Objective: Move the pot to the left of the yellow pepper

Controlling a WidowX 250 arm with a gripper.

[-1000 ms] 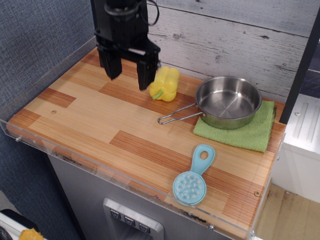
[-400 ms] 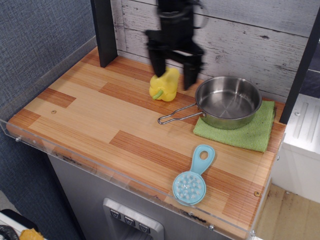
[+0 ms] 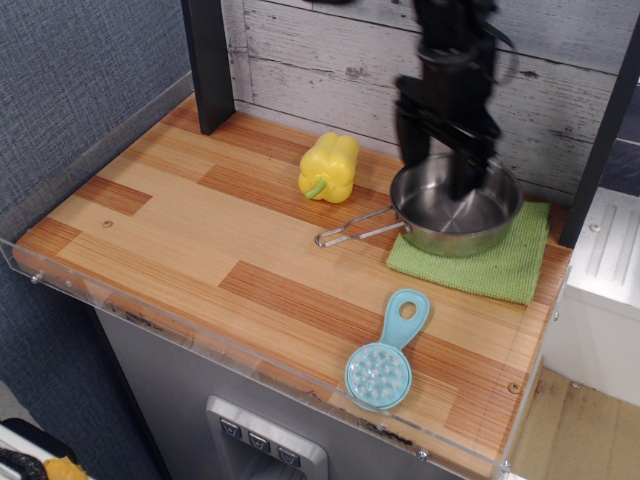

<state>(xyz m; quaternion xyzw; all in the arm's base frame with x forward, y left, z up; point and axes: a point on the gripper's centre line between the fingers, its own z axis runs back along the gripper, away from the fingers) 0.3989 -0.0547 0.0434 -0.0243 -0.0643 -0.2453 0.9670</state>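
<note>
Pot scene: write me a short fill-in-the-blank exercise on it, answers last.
1. The pot sits on a green ____.
2. The pot's wire handle points toward the camera's ____.
3. The pepper beside the pot is ____ in colour.
4. The open gripper hangs over the ____.

Missing words: cloth; left; yellow; pot

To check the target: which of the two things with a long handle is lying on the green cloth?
The pot, the shiny steel one, below the claw. The light-blue scrubber lies on bare wood.
</note>
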